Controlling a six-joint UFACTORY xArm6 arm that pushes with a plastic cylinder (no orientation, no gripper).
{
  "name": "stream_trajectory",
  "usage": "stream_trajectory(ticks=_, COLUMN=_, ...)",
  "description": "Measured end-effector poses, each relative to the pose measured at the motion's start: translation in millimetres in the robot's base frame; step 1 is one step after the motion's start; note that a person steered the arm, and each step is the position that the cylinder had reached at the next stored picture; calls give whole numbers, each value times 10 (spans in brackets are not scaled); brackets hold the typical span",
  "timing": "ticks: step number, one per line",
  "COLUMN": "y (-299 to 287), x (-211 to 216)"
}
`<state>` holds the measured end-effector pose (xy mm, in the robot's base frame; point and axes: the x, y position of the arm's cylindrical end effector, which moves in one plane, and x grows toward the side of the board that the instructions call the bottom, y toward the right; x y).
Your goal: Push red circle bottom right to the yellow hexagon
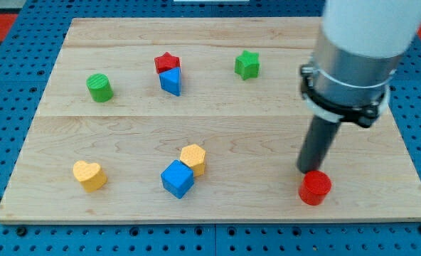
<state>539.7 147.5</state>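
Camera view has the red circle (315, 188) sitting low on the board, near the view's bottom edge and well over toward the view's right. My tip (308, 171) stands right at its upper left edge, touching it or so close to it that I can't see a gap. There is no gripper here to be wide or narrow, just the plain dark rod coming down from the big grey body of the arm, and it holds nothing.

The yellow hexagon (193, 158) is off to the view's left of the red circle, well apart from it and sitting a little higher on the board. So the red circle does lie down and to the right of the hexagon, which is the side the task asks for. To my eye the direction is right but the spacing is wide. If the aim is for the red one to sit close by the hexagon's lower right, a push back toward the view's left looks to be left to do, and the tip would have to come around to the circle's right side for that.

A blue cube (178, 178) is pressed against the hexagon's lower left. Further off are a yellow heart (89, 175), a green cylinder (99, 87), a red star (167, 62) just behind a blue block (171, 81), and a green star (247, 64), all on the wooden board (217, 128).
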Motion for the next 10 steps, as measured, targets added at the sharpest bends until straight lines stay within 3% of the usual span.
stream_trajectory(ticks=1, y=531, x=73)
stream_trajectory(ticks=2, y=599, x=357)
stream_trajectory(ticks=4, y=-442, x=308)
stream_trajectory(ticks=5, y=-289, x=524)
stream_trajectory(ticks=6, y=-543, x=497)
stream_trajectory(ticks=8, y=-1151, x=-130)
stream_trajectory(ticks=9, y=-703, x=-178)
stream_trajectory(ticks=10, y=-138, x=-626)
